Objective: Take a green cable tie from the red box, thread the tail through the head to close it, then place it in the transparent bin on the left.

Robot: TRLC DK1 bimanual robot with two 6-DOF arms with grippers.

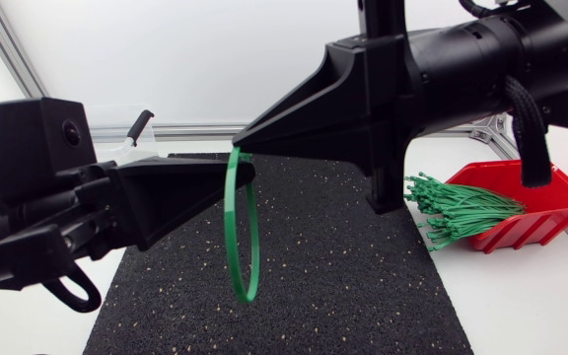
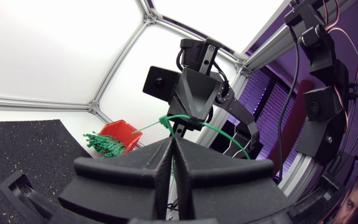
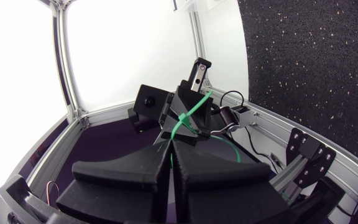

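- My left tool comes in from the left, raised well above the desk. Its fingers are pressed together on the upper side of a green cable tie.
- My right tool reaches past the middle from the right. Its tip sits just above the left one's, and its fingers pinch the same tie at the top.
- The tie forms a ring with its tail poking out past the head. It hangs upright in the air below both tips.
- A black speckled mat lies under the ring.
- Farther right, just off the mat, a red box rests on the white desk. A bundle of spare ties spills over its open side toward the mat.
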